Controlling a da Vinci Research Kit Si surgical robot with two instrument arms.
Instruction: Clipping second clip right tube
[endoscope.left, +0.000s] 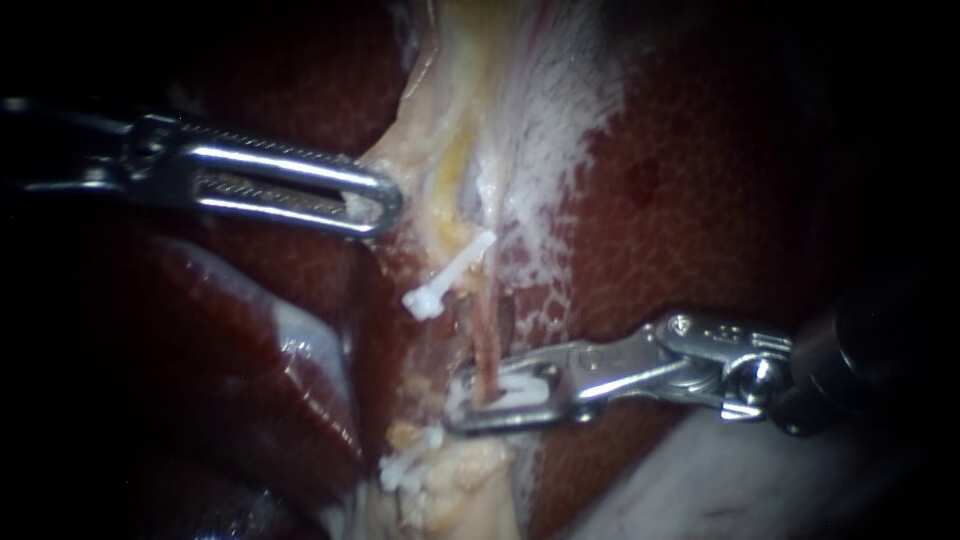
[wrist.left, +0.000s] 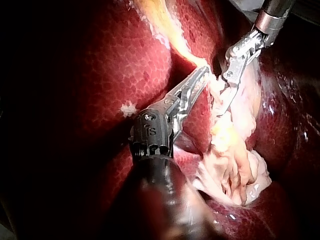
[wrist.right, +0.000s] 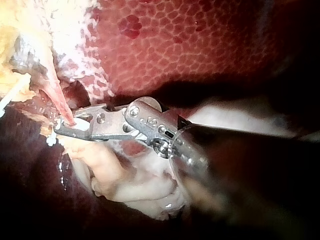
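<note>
**A:** Start at the left of the endoscope view. What is there?

**B:** The left instrument (endoscope.left: 388, 205) lies nearly level across the upper left. Its slotted end effector is clamped narrow on the edge of the pale tissue (endoscope.left: 450, 130), which tents toward it. Dark red liver (endoscope.left: 720, 200) lies on either side.

**A:** And the middle?

**B:** The tube (endoscope.left: 488, 345), thin and reddish, runs down the centre. An upper clip (endoscope.left: 447, 278) slants just left of it, and I cannot tell what that clip grips. A lower clip (endoscope.left: 405, 470) sits near the bottom edge.

**A:** Then the right?

**B:** The right instrument (endoscope.left: 460, 400) reaches in from the right edge, bent at its wrist, with its tip pointing left. Its end effector holds a new clip (endoscope.left: 520, 385) between both halves. The tube passes through it, between the other two clips.

**A:** What do the wrist views add?

**B:** The right wrist view shows the tube (wrist.right: 60, 102) entering the end effector from ahead. It also shows soft pale folds (wrist.right: 130, 185) under the instrument, which the endoscope misses. The left wrist view shows both tips close together at the pale tissue, but not the tube.
</note>
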